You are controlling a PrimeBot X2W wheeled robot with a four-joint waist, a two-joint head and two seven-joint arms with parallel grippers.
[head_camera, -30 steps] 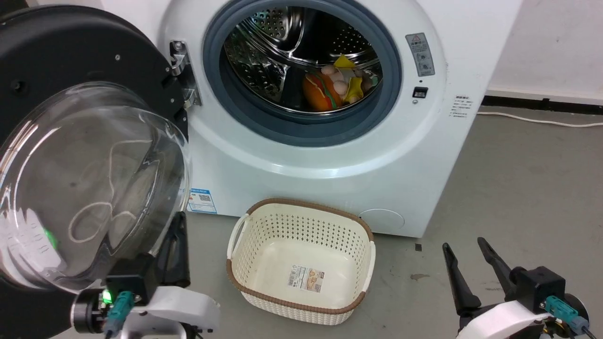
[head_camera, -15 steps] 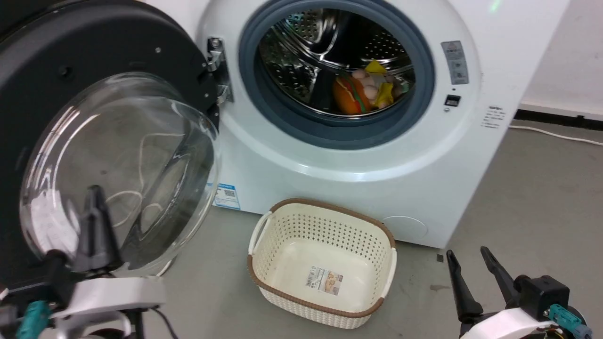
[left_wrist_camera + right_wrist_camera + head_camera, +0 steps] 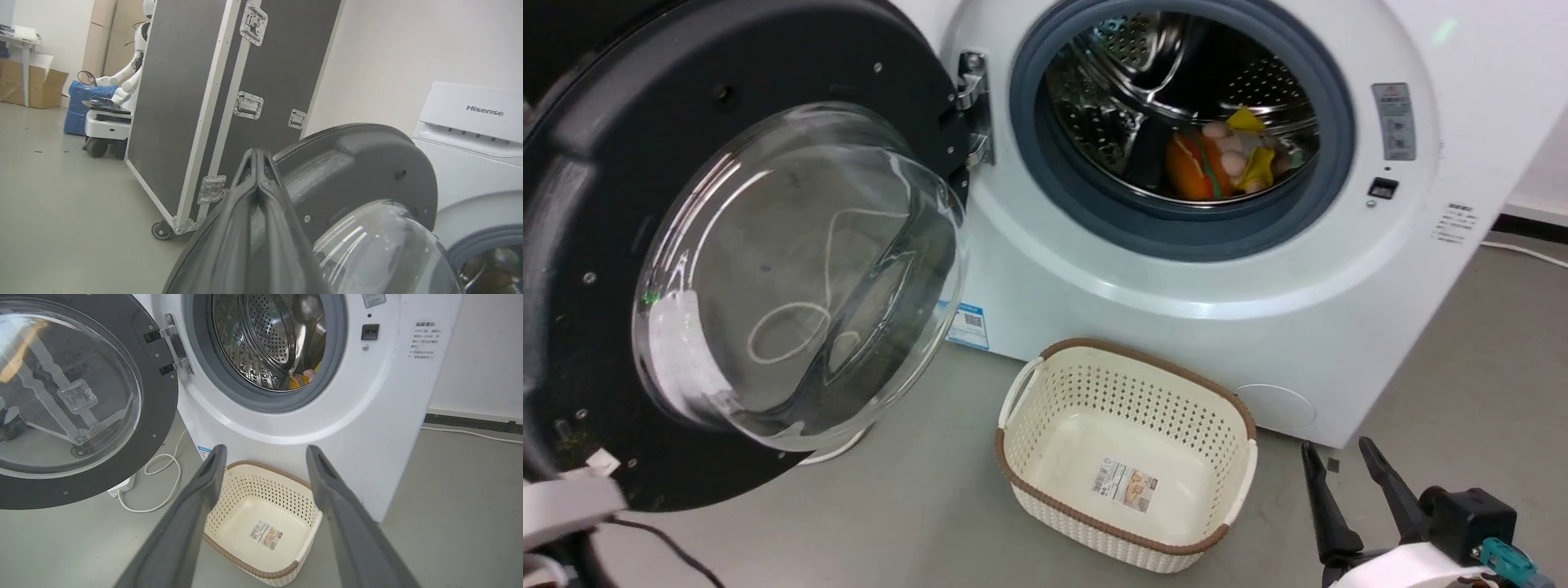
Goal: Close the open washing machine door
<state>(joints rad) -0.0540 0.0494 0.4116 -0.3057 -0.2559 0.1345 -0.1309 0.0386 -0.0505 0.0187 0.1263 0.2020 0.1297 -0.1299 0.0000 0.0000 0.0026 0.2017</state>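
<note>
Two big things set the scene: the washing machine, white, its porthole gaping, and the washing machine door, swung wide on its hinge to the robot's left, glass bowl bulging back toward the robot. I'd say the job is at its first step, getting a pushing point on the door; nothing is closed yet. Next comes a steady push from behind the black rim, sweeping the door round the hinge toward the porthole and firm enough at the end to catch the latch. From the left wrist you get what the head misses: a tall black flight case stands behind the door, and the left claw has its fingers pressed flat together with nothing between them, lying along the door's far rim, though I can't tell whether it touches. On the floor just before the machine sits a cream basket, bare but for a label; it looks low enough for the door to pass over. The right claw hangs idle at the robot's lower right, fingers spread wide apart, holding nothing. The right wrist view adds a white cable looped on the floor beneath the door, while the head view gives the clearer look at the bright toys lying in the drum.
</note>
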